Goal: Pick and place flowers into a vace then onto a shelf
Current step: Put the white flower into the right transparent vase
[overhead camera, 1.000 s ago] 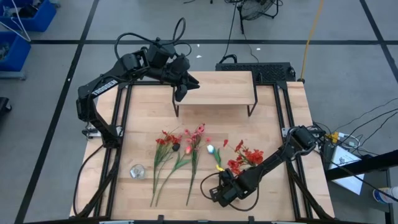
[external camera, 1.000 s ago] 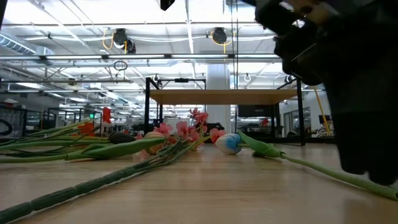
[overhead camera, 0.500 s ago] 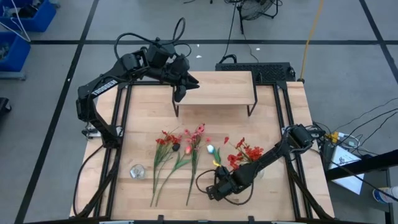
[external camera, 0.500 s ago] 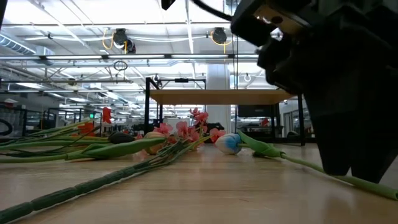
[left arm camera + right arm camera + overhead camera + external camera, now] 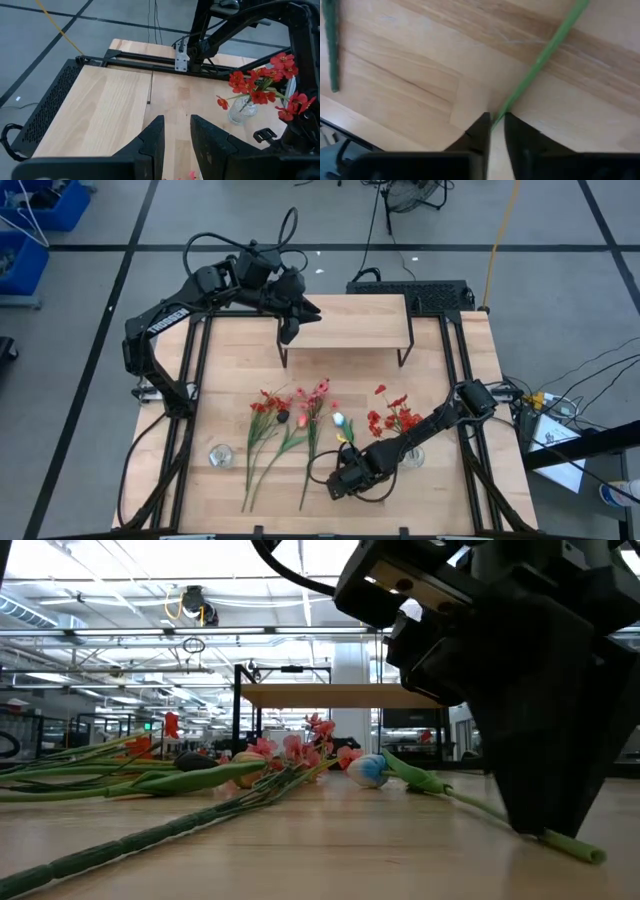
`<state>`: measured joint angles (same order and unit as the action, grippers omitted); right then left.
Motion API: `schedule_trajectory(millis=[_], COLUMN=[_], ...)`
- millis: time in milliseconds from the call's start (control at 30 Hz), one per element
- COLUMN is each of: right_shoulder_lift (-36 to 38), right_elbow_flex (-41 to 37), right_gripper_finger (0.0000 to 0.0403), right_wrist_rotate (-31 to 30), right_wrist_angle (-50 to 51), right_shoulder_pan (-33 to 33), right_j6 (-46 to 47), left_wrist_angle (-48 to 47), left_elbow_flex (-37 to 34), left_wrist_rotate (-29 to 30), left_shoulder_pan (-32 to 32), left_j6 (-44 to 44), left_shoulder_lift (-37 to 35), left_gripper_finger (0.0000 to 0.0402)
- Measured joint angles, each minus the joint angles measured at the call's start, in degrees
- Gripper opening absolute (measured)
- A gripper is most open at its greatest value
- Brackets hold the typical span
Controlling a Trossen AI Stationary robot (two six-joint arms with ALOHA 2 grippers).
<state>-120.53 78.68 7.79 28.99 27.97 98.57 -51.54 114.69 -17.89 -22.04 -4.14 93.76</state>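
Several green-stemmed flowers (image 5: 285, 435) with red and pink blossoms lie flat on the tabletop. One with a white bud (image 5: 338, 418) lies apart to their right; its stem (image 5: 470, 805) runs toward the near edge. My right gripper (image 5: 340, 478) (image 5: 535, 828) (image 5: 495, 120) stands over that stem's near end, shut on it. A glass vase (image 5: 412, 457) (image 5: 244, 107) holding red flowers stands beside the right arm. The shelf (image 5: 350, 320) (image 5: 360, 695) stands at the far side. My left gripper (image 5: 290, 332) (image 5: 176, 135) hovers at its left end, narrowly open. My right gripper pinches the white-bud flower's stem (image 5: 506, 107) between its two fingers, a short way from the cut end (image 5: 590, 852). The fingers (image 5: 525, 810) come from above, pointing down, and lie across the stem. The stem lies along the tabletop.
A small clear glass object (image 5: 220, 455) sits near the table's near-left corner. Another stem's end (image 5: 331, 45) lies close to the right gripper. A black perforated box (image 5: 410, 285) sits behind the shelf. Bare wood lies along the near edge and between the shelf and the flowers.
My right gripper has moved toward the table's left and a little lower, down onto the stem near its cut end, which now shows beside the fingers. The right arm has shifted only slightly with it; the red flowers in the vase still show.
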Motion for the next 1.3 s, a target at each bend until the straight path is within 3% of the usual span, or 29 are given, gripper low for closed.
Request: schedule_trajectory(millis=[67, 333, 600, 733, 1067, 1300], right_shoulder_lift=[0.02, 1.91, 9.17, 12.73, 17.26, 22.55], right_elbow_flex=[-0.02, -0.08, -0.49, -0.31, -0.31, -0.24], right_gripper_finger=[0.0008, 0.0001, 0.0000, 0.0000, 0.0000, 0.0000], right_wrist_rotate=[-0.08, -2.73, -15.92, -18.73, -26.43, -37.64], right_wrist_angle=[0.08, 0.36, 3.01, 4.37, -0.31, -3.95], right_shoulder_pan=[0.00, 0.06, 1.33, 2.15, 1.34, 0.92], right_j6=[-0.27, -0.60, -0.14, -1.26, -11.89, -20.06], left_wrist_angle=[0.65, 1.35, 0.86, 0.81, -0.26, -1.54], left_elbow_flex=[0.00, 0.00, 0.00, 0.00, -0.02, -0.01], left_wrist_rotate=[0.00, 0.37, 0.44, 0.41, 0.43, 1.70], left_shoulder_pan=[0.00, 0.00, 0.00, 0.02, 0.04, 0.04], left_j6=[0.09, 0.50, 1.09, 1.47, 1.30, -0.21], left_shoulder_lift=[0.00, 0.00, 0.00, 0.00, 0.00, -0.01], left_gripper_finger=[0.0097, 0.0097, 0.0097, 0.0097, 0.0097, 0.0097])
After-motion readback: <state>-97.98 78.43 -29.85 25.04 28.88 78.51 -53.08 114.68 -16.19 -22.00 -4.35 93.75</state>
